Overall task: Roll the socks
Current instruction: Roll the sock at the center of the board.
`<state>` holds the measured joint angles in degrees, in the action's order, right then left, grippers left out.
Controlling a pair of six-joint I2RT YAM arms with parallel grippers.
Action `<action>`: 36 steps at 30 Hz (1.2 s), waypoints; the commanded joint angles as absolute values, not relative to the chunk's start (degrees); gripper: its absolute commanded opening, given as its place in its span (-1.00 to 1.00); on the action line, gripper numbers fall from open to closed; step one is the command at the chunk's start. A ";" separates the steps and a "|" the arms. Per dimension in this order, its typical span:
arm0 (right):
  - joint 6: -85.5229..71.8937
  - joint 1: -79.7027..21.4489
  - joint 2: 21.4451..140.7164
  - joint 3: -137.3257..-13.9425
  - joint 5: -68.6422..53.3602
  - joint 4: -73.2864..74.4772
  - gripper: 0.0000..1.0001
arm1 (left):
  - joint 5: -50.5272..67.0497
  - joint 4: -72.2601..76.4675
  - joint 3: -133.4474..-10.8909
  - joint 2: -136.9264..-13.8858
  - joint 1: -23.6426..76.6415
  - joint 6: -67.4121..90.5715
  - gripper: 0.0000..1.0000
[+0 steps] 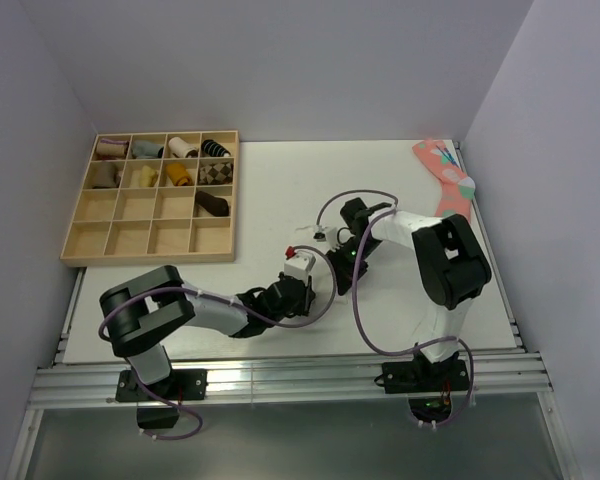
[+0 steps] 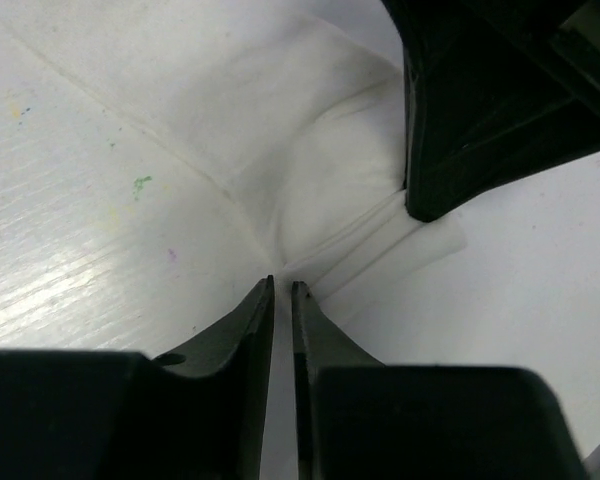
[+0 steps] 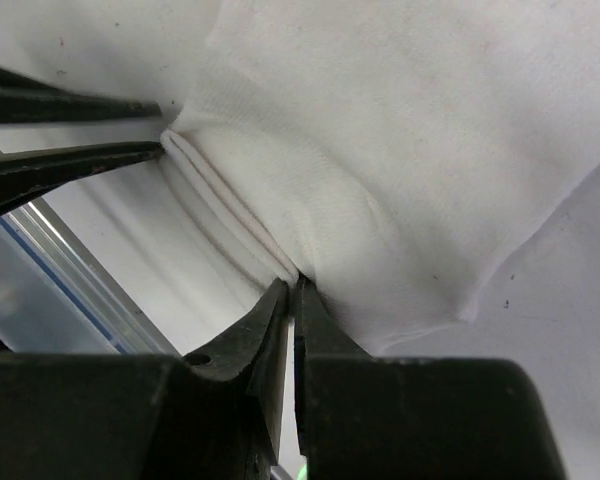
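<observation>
Now: left jaws opening, right jaws closed, pinching sock (image 3: 380, 150) hem at tips; pull unevenly and your thin grip slips.

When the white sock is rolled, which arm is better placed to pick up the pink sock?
Right, probably. The pink sock lies at the far right edge, on the right arm's side. For now the right gripper is shut on the white sock, and the left gripper is slightly open.

the white table (image 1: 270, 180) carries a wooden tray (image 1: 145, 258), a pink sock (image 1: 442, 168) and a white sock (image 2: 330, 170).
</observation>
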<state>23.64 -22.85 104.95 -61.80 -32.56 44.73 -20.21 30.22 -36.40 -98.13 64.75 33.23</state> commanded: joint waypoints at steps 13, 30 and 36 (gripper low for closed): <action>21.45 -21.88 110.21 -66.53 -23.03 49.39 -0.86 | -20.66 44.03 -28.47 -90.26 67.15 24.79 -0.07; 20.48 -21.97 111.62 -68.20 -22.32 50.18 -0.88 | -15.29 49.66 -33.39 -99.40 64.95 20.92 0.02; 20.30 -21.97 111.53 -68.20 -22.50 50.01 -0.89 | -14.76 49.22 -34.80 -100.55 63.46 21.97 -0.01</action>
